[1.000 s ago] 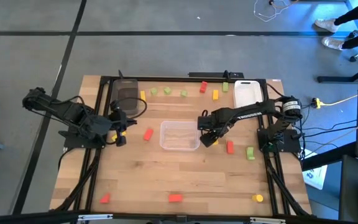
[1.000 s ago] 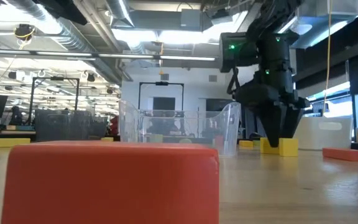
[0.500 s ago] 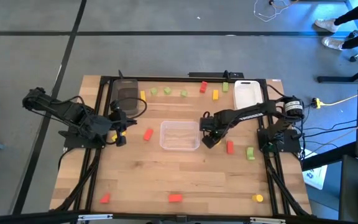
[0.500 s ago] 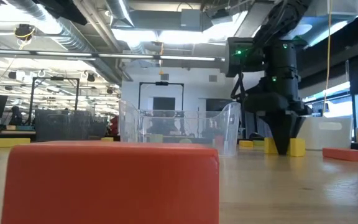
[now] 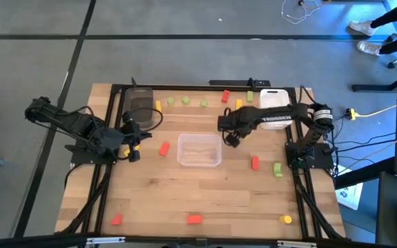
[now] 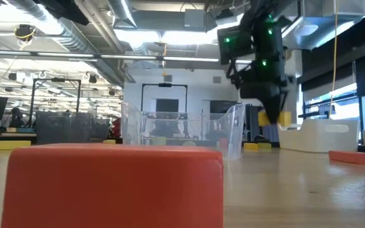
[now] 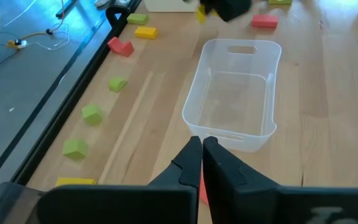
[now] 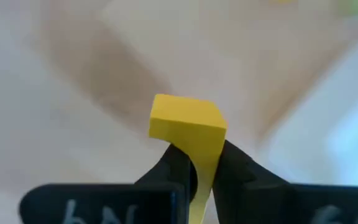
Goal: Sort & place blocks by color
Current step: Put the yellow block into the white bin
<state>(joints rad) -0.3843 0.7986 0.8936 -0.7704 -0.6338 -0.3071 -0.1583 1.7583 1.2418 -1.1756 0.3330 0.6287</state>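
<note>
While the right tool [image 8: 197, 163] grips a yellow block [image 8: 188, 127] above the table [image 5: 157, 200], the clear tray [image 5: 198, 150] lies just beside it, nearer than the white tray [image 5: 274, 105]; the left tool [image 7: 202, 149] waits clenched.

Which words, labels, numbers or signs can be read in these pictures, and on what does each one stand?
No text can be read with certainty.
Pale marks on the right claw's dark body, below the yellow block that it grips: blurred and cut off, unreadable.
Blocks, trays and table: no readable marking.
</note>
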